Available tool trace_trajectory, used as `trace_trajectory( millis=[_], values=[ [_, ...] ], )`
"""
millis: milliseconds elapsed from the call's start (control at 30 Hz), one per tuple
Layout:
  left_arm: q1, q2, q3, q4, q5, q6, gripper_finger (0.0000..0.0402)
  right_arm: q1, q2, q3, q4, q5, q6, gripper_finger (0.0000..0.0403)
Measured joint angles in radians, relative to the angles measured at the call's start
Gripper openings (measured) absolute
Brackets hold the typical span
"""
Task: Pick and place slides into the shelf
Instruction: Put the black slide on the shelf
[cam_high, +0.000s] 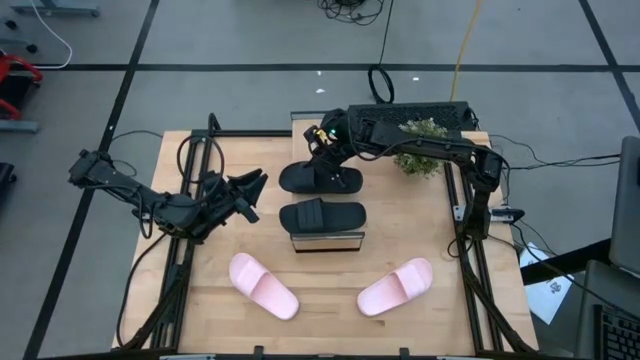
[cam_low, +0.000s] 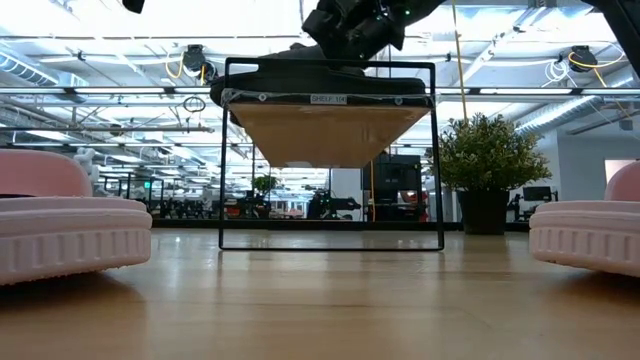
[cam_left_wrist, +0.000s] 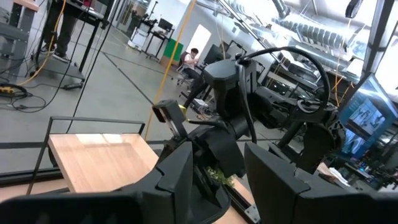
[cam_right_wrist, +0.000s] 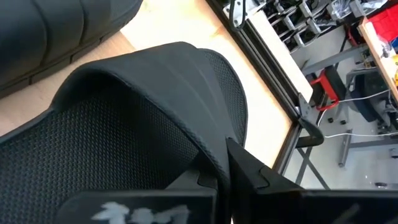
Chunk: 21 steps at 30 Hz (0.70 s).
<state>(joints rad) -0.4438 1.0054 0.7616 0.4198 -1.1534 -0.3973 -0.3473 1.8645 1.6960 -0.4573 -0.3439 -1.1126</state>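
The shelf (cam_high: 326, 243) stands in the table's middle; its wood plank also shows in the low view (cam_low: 325, 130). Two black slides lie across its top, a far one (cam_high: 320, 180) and a near one (cam_high: 322, 216). My right gripper (cam_high: 325, 150) comes from the far right and is shut on the far black slide (cam_right_wrist: 112, 143). Two pink slides (cam_high: 263, 285) (cam_high: 395, 287) lie sole-down on the table near its front edge. Left of the shelf, my left gripper (cam_high: 248, 190) is open with nothing between its fingers (cam_left_wrist: 180, 180). My right gripper pinches the edge of the far black slide's strap (cam_right_wrist: 205, 146) between its two shut fingers (cam_right_wrist: 249, 171). The fingers slant down from the table's far side. The slide lies level across the shelf top; I cannot tell whether its sole rests on the plank.
A potted plant (cam_high: 420, 145) stands at the table's far right, close to my right arm. Dark metal rails (cam_high: 470, 270) run along the table's left and right sides. Bare tabletop (cam_high: 330, 300) lies between the two pink slides.
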Motion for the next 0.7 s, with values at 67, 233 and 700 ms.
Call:
trace_trajectory(
  millis=[67, 233, 700],
  values=[
    [0.0, 0.0, 0.0, 0.0, 0.0, 0.0, 0.014, 0.0, -0.002, -0.017, 0.023, 0.0, 0.0, 0.0],
    [0.0, 0.0, 0.0, -0.001, 0.0, 0.003, 0.014, 0.001, -0.003, -0.106, 0.134, -0.004, 0.002, 0.0],
    [0.001, 0.0, 0.0, -0.014, -0.009, 0.023, 0.014, 0.012, -0.055, -0.156, 0.208, 0.0, 0.007, 0.0]
  ],
)
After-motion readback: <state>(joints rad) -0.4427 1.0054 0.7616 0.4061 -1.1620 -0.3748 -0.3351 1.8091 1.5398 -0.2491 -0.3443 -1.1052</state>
